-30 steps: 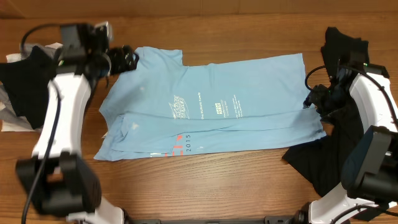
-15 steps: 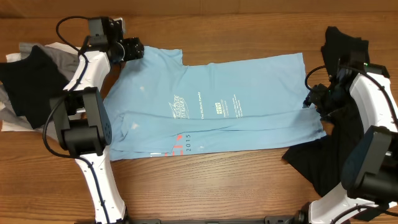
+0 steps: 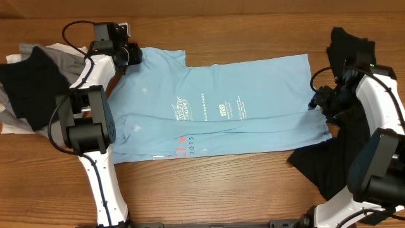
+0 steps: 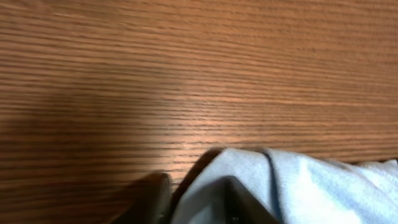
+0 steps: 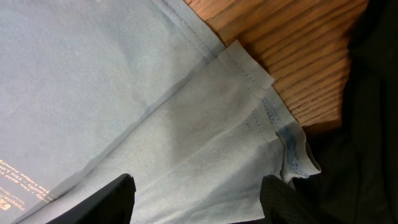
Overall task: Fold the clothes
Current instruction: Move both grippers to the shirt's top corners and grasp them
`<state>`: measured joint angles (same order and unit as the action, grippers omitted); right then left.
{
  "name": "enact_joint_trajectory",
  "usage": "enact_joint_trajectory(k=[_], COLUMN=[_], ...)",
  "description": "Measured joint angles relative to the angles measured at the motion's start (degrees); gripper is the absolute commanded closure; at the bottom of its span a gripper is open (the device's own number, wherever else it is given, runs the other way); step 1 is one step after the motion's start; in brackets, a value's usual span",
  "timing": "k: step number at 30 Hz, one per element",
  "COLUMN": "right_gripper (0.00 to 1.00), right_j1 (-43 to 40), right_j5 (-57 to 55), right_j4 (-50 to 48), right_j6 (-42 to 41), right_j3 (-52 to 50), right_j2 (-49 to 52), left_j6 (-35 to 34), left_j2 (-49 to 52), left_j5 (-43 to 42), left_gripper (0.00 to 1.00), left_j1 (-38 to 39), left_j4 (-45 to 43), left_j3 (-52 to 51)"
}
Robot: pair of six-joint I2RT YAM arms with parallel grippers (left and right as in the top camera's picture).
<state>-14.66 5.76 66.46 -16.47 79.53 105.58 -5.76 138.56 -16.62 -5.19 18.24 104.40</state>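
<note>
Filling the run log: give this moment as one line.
left gripper: closing on light-blue T-shirt corner | right gripper: open over hem | stage: grasping

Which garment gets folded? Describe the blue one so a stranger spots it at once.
Start at the wooden table, at its middle. The light-blue T-shirt lies spread there, the largest cloth, small white print near its middle. It alone is blue: the heap at the left is black, grey and white, the garment at the right black.

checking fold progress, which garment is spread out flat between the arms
The light-blue T-shirt, laid out with white print up; the black garment at right and the pile at left lie crumpled.
</note>
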Motion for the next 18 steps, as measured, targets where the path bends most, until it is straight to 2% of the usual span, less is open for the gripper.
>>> enact_joint_trajectory(k=[1, 2, 3, 9, 16, 18], right_gripper=[0.32, 0.32, 0.32, 0.32, 0.32, 0.26], right_j1=[0.0, 0.0, 0.0, 0.0, -0.3, -0.3], right_j5=[0.0, 0.0, 0.0, -0.1, -3.2, -4.3], right_j4=[0.0, 0.0, 0.0, -0.9, -2.6, -5.1], right_j6=[0.0, 0.0, 0.0, 0.0, 0.0, 0.0], right_j3=[0.0, 0.0, 0.0, 0.0, 2.0, 4.0], right_j2=[0.0, 0.0, 0.0, 0.0, 0.0, 0.0], left_j6=[0.0, 0.0, 0.0, 0.0, -0.3, -0.7], left_j2=[0.0, 0.0, 0.0, 0.1, -0.8, -1.3], left_j5=[0.0, 0.1, 0.1, 0.1, -0.4, -0.4], left_gripper=[0.87, 0.94, 0.96, 0.96, 0.96, 0.96], left_j1=[0.2, 0.3, 0.4, 0.6, 0.2, 0.0], left_j4=[0.2, 0.5, 0.7, 2.6, 9.1, 11.2], left_j3=[0.1, 0.1, 0.2, 0.5, 1.5, 1.5])
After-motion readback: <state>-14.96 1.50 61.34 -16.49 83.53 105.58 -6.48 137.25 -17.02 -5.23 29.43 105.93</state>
